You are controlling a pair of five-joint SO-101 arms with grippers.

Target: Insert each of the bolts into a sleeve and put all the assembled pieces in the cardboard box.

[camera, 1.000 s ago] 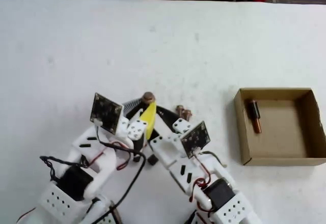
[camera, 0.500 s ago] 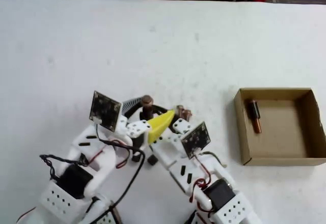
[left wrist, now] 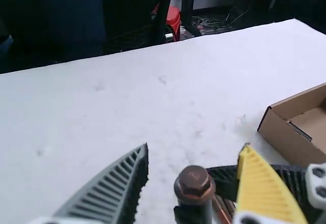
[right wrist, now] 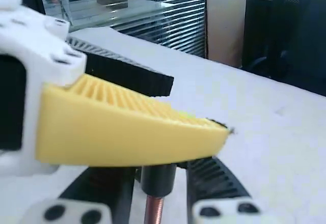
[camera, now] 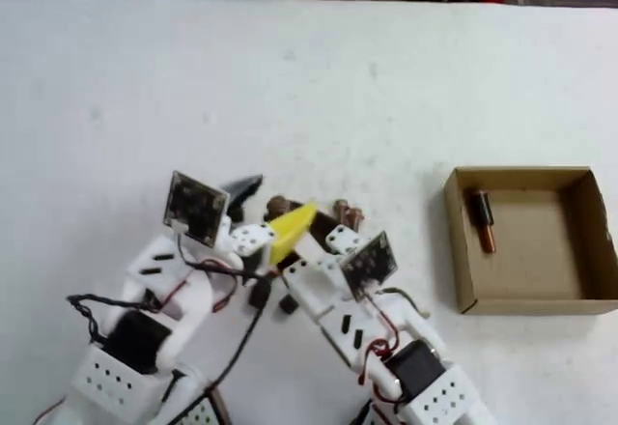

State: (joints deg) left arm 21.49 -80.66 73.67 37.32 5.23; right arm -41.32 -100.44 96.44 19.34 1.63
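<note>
A white table [camera: 319, 77] fronts a dark room with slatted blinds [right wrist: 153, 10].

Seen from above, the left gripper [camera: 285, 196] has its yellow finger [camera: 290, 225] covering the sleeve [right wrist: 158, 175] under the bolt head [camera: 278, 203]. The loose bolts [camera: 346, 214] at its 3 o'clock are sitting half behind the right arm [camera: 372, 261], too small to count. In the left wrist view the frame edge is cutting off the cardboard box [left wrist: 285, 130]; in the right wrist view it is cutting off the copper shaft [right wrist: 153, 211] below the sleeve.

1 cardboard box [camera: 459, 241], 1 assembled piece [camera: 482, 219] inside, 1 sleeved bolt [camera: 279, 204] upright, loose bolts [camera: 348, 215] count unclear.
</note>
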